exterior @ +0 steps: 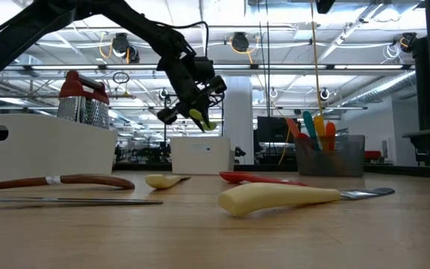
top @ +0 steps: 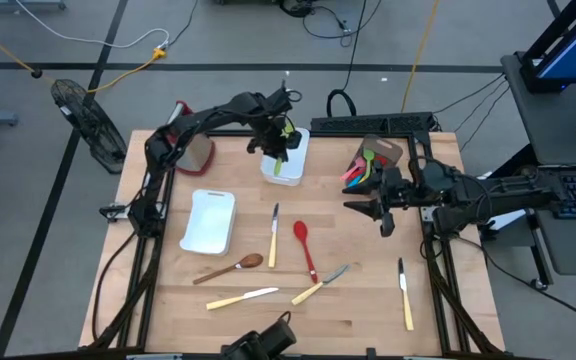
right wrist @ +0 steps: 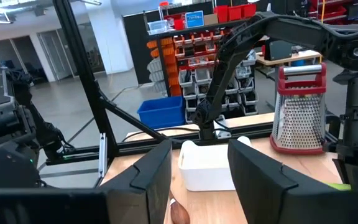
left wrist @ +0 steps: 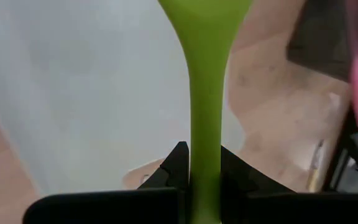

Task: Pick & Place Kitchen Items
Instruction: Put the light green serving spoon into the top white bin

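Green utensil (left wrist: 207, 93) — head cut off

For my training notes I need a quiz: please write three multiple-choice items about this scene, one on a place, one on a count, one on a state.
1. Where is the left gripper?
A. Above the white tub at the table's far edge
B. Over the flat white tub near the left side
C. Beside the wooden spoon

2. How many cream-handled knives lie on the table?
A. Two
B. Four
C. Six

3. What state is the right gripper in?
A. Shut on a knife
B. Open, holding nothing
C. Shut on the red spoon

Answers: 1 A, the high view shows it there, clamped on the green utensil. 2 B, four cream handles show from above. 3 B, its wrist view shows the fingers apart with nothing between.
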